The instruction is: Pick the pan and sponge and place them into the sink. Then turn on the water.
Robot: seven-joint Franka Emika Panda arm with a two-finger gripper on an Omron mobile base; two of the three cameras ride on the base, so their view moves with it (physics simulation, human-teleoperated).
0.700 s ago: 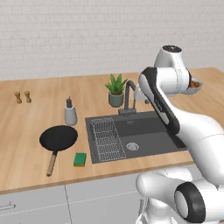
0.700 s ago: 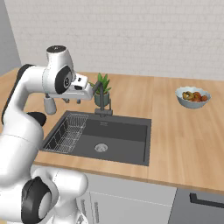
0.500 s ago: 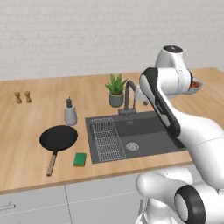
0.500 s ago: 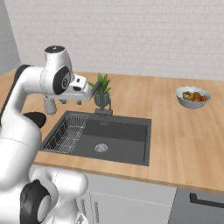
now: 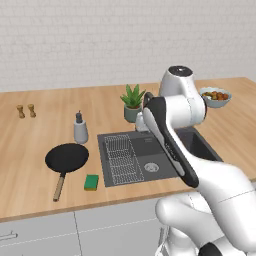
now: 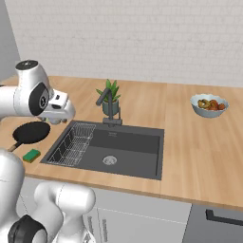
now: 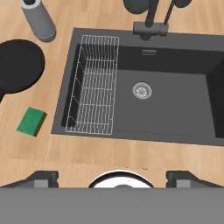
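Change: my arm has swung left, over the sink [image 7: 175, 105].
Claw [image 7: 112, 177]: wide open, empty.
Sponge [image 7: 31, 121]: ahead-left on tabletop [image 7: 131, 153].

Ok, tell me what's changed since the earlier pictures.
The arm swung left toward the pan side and dipped slightly; its jaws are open, with nothing grasped. The pan, sponge and sink stayed as they were.

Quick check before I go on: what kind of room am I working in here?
A kitchen, rendered in simulation: a wooden counter holds a dark sink with a faucet, a black frying pan and a green sponge beside it, with cabinet fronts below.
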